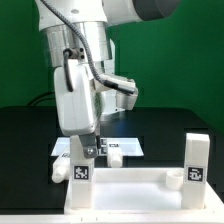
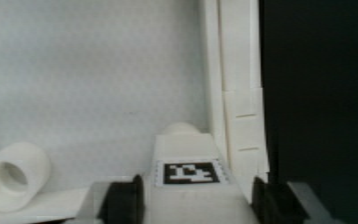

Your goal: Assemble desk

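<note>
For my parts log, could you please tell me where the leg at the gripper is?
That leg stands upright between the fingers of the gripper, at the end of the tabletop panel on the exterior view's left, in front of the marker board.

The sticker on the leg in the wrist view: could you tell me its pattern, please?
Black-and-white blocky tag on the white leg; clearest in the wrist view.
</note>
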Available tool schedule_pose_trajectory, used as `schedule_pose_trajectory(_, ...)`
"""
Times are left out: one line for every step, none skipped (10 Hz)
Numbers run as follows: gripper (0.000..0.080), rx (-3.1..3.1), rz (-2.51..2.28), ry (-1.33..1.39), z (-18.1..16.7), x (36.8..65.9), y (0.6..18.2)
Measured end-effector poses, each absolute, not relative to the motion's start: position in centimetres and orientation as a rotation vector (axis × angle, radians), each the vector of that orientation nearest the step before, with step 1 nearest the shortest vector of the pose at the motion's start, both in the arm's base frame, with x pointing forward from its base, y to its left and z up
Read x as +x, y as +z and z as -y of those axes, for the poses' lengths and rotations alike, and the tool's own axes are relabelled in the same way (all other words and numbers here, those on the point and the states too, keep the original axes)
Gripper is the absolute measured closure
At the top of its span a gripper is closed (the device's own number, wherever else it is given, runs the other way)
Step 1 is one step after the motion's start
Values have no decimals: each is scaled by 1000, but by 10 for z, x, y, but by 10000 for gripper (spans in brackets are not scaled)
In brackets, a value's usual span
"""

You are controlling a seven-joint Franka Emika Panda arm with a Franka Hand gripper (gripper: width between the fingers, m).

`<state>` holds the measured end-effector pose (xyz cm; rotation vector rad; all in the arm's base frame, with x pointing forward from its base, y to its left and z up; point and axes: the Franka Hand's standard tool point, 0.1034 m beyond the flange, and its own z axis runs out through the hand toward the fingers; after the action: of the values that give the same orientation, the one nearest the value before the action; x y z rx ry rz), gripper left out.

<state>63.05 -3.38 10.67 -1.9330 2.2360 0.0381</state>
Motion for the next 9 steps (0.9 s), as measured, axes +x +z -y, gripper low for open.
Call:
schedule_pose_trajectory(421, -1950, -2222, 36, 34, 630, 106)
schedule_pose_trajectory(246, -2010, -2168, 29, 34, 630, 106)
schedule_pose_trajectory(246, -2197, -1982, 12, 35, 630, 107)
schedule_pose_trajectory(170, -2355, -1796, 9, 34, 628, 108)
schedule_pose_trajectory(156, -2493, -1604, 24, 32, 625, 110)
schedule_pose_trajectory(156, -2525, -1556, 12, 33, 626, 109)
schedule_pose_trajectory(151, -2576, -1470, 3, 33, 625, 109)
schedule_pose_trajectory(150, -2627, -1378, -6, 33, 625, 108)
schedule_pose_trajectory(150, -2672, -1290, -15, 33, 625, 108)
